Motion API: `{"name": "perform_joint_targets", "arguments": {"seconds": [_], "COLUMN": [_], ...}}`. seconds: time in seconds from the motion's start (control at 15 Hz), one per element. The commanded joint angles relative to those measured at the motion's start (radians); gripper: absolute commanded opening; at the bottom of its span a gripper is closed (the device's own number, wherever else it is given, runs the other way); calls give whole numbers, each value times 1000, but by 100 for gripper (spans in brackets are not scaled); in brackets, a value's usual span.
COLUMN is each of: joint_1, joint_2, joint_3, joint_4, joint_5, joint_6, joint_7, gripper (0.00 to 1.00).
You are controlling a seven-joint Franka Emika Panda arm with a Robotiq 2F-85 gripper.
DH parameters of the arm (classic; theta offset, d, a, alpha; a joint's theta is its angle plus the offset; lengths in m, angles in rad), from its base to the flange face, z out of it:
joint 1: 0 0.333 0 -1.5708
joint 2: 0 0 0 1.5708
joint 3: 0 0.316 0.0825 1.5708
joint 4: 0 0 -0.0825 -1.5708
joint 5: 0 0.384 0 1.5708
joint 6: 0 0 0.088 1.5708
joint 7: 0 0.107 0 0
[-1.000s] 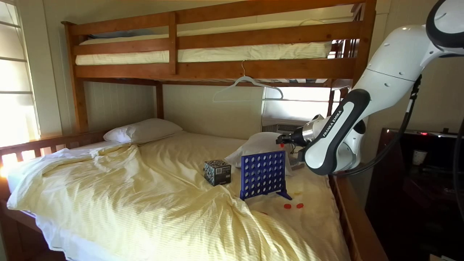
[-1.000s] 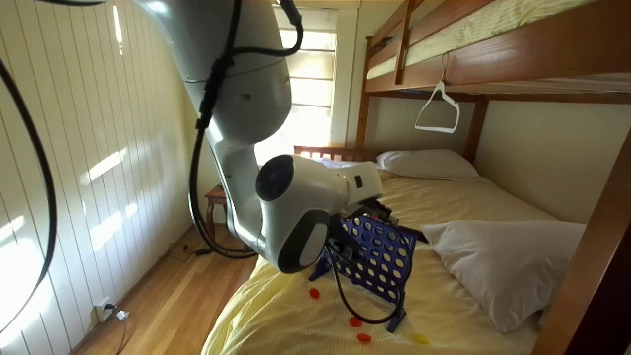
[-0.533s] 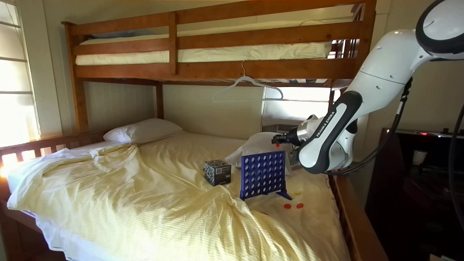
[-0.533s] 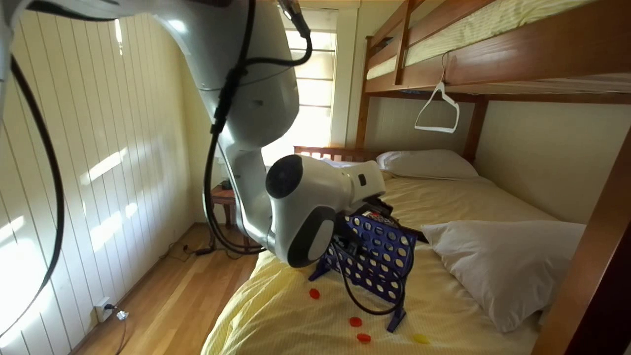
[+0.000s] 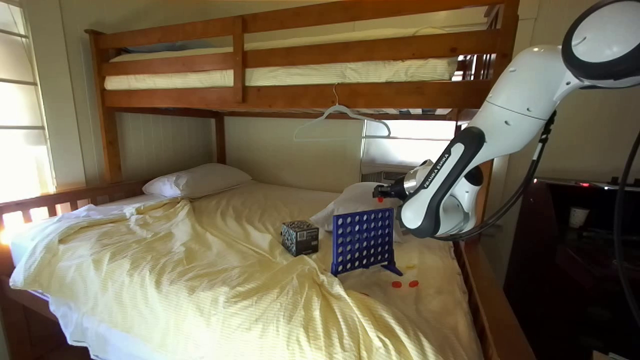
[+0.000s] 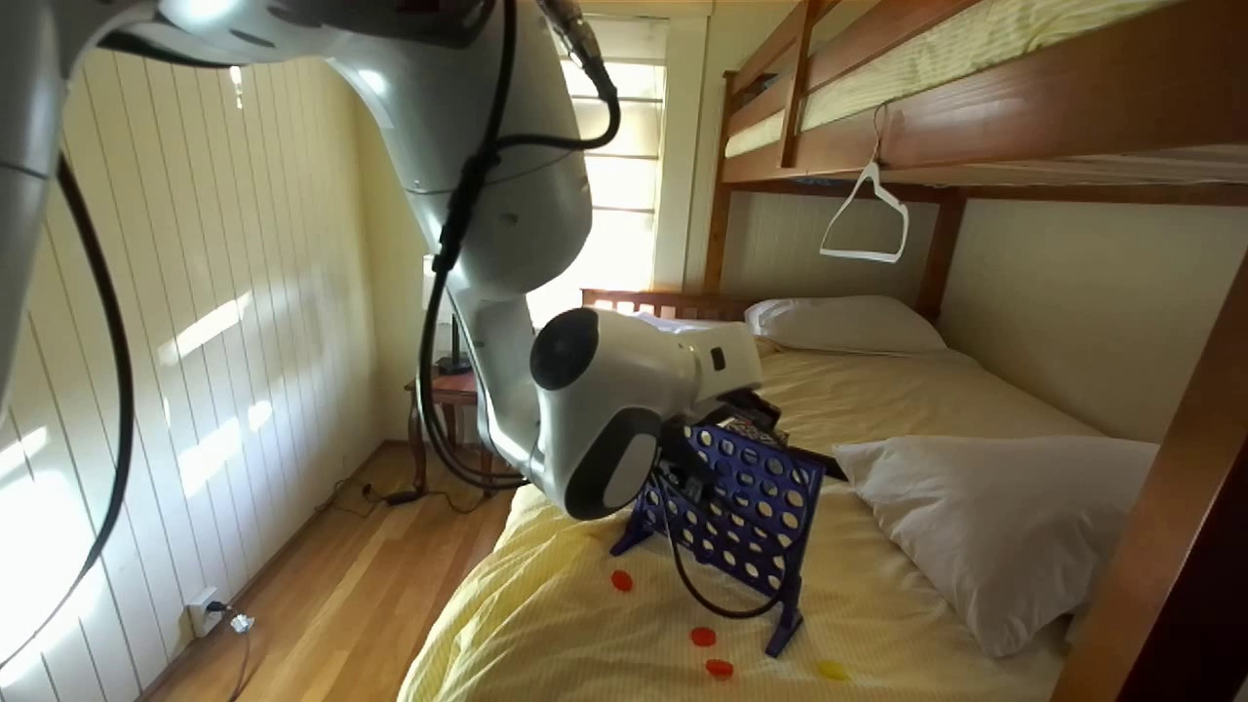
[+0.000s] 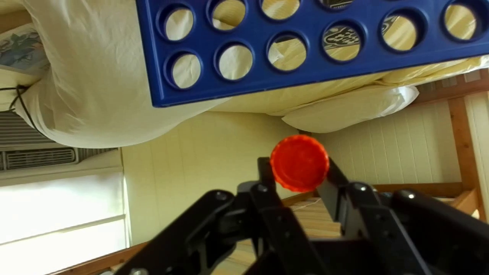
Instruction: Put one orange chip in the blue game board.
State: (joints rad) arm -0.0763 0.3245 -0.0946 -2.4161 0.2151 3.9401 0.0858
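Note:
The blue game board [image 5: 363,241] stands upright on its feet on the bed. It also shows in the wrist view [image 7: 261,63] and, partly behind the arm, in an exterior view [image 6: 738,534]. My gripper [image 7: 300,170] is shut on an orange chip [image 7: 300,163], held by its edges with its flat face toward the wrist camera. In an exterior view the gripper [image 5: 378,192] and the held chip [image 5: 380,199] appear just above the board's top right end, apart from it. In the remaining exterior view the arm hides the fingertips. Loose orange chips [image 6: 703,637] lie on the bed.
A dark patterned cube [image 5: 300,238] sits on the bed beside the board. A pillow [image 6: 1004,517] lies behind it. A yellow chip [image 6: 834,670] lies near a board foot. A hanger [image 5: 338,108] hangs from the upper bunk's rail [image 5: 295,96]. A cable loops below the wrist.
My gripper has moved slightly left with the held orange chip, toward the board's top edge. The arm has shifted with it. The board and loose chips have not moved.

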Motion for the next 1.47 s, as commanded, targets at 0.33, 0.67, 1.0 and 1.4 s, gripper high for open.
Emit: {"name": "perform_joint_targets", "arguments": {"seconds": [0.33,0.67,1.0,1.4], "joint_1": [97,166,219,236], "joint_2": [68,109,151,190], "joint_3": [-14,-32,-35,-37], "joint_4": [77,140,202,259], "joint_5": [225,383,522,551], "joint_6": [2,-6,-6,9], "joint_7": [-103,-205,-307,-352], "gripper": [9,9,9,9]}}
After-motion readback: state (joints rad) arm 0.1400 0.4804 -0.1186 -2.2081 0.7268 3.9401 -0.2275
